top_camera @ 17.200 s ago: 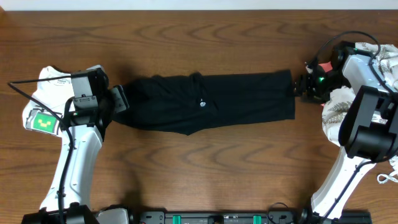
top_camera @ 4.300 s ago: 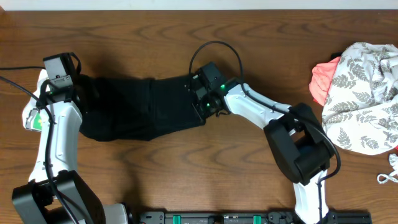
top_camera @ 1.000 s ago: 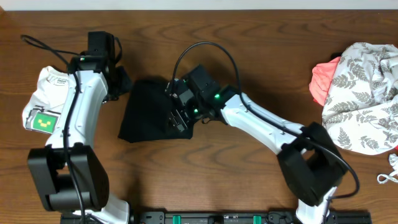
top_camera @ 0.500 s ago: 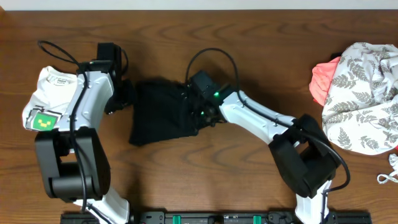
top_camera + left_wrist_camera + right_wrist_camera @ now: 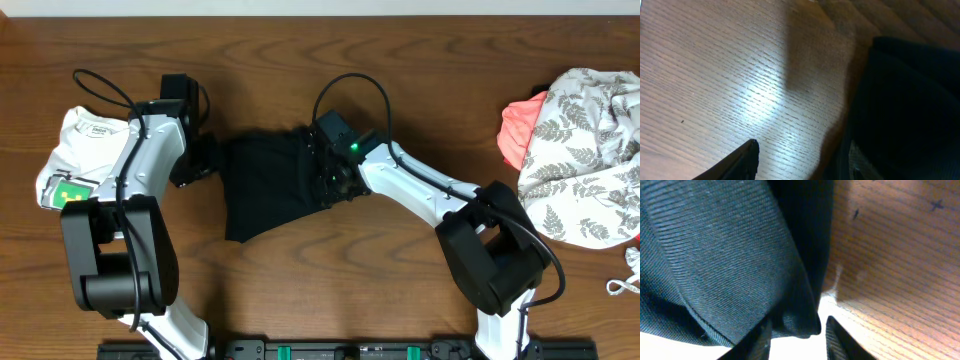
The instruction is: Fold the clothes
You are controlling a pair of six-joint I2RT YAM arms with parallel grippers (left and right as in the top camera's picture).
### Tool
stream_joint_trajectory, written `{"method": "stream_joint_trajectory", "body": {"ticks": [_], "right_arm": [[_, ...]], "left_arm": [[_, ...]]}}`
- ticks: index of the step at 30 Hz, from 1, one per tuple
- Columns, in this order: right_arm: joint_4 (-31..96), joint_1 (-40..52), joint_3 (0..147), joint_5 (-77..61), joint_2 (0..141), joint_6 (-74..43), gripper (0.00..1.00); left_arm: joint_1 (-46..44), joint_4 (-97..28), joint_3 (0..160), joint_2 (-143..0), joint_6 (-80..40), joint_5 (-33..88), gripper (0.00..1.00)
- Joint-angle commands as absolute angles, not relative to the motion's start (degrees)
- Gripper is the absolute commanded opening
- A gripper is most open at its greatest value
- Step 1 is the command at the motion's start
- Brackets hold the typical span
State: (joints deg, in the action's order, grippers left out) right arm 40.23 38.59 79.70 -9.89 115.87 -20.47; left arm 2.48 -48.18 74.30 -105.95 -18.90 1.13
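On the brown wooden bench (image 5: pixel 420 60), the left gripper (image 5: pixel 206 160) sits low at the left hem of the plain black soft-fabric garment (image 5: pixel 270 185). Its jaws are released, with bare wood between them and one tip just beside the cloth. The garment lies left of centre as a rough dark block, its lower left corner trailing out to a point. At the garment's right edge is the right gripper (image 5: pixel 333 176); its wrist view shows the jaws parted, with a doubled edge of black cloth lying loosely between them, seemingly not pinched. The fold looks made but untidy. To finish it well, the right jaws probably need to lift straight up clear of the top layer rather than slide off and drag it. The stray corner should then be tucked square, with the left side steadied. Far right, well apart, a leaf-print grey-and-white cloth (image 5: pixel 585 150) lies heaped against a coral-pink cloth (image 5: pixel 520 135).
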Motion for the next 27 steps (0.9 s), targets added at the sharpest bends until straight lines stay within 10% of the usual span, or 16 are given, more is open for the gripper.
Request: {"method": "stream_joint_trajectory", "body": {"ticks": [1,27], "right_arm": [[40.4,37.7,79.6,-7.7,116.0,-20.5,0.31],[31.6,38.7,81.3,-29.4,115.2,-6.2,0.16]], "left_arm": [[2.4,-48.4,74.7,-102.5,-16.4,1.1,0.58],[-3.9,-41.3,75.2,-100.7,-16.3,10.0,0.58]]}}
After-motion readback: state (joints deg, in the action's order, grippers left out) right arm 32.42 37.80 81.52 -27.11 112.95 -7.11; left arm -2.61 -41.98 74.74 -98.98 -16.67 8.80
